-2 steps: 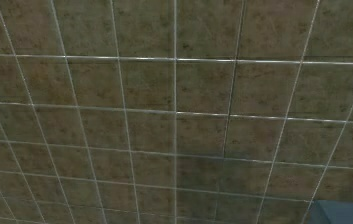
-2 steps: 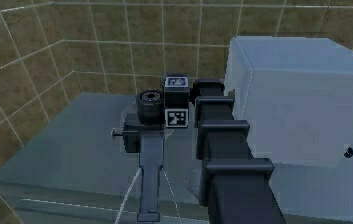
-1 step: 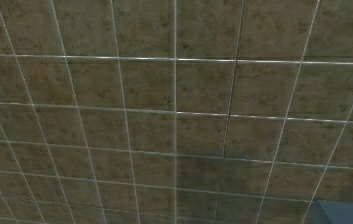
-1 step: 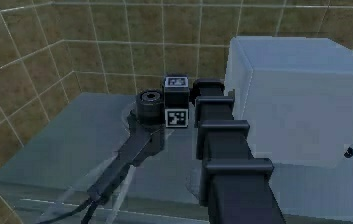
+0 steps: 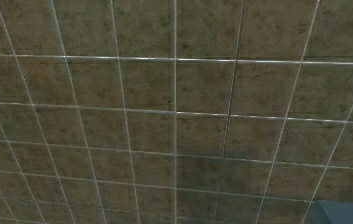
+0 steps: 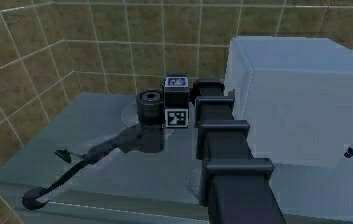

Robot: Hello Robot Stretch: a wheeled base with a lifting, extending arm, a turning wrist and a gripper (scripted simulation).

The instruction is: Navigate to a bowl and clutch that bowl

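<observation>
My arm (image 6: 229,150) rises as a dark square bar from the arm side view's bottom edge, with two white marker squares (image 6: 177,100) at its far end. Left of them sits the gripper's dark body (image 6: 147,120). Its two thin fingers (image 6: 79,165) slant down to the left over a grey countertop (image 6: 94,115). The gripper (image 6: 44,176) has only bare countertop behind its far end, so it holds nothing.
A large pale grey box (image 6: 299,100) stands on the countertop right of the arm. Brown tiled walls (image 6: 44,50) close the counter's back and left side. The forward view faces a tiled wall (image 5: 174,100) at close range, with a blue-grey corner (image 5: 346,212) at bottom right.
</observation>
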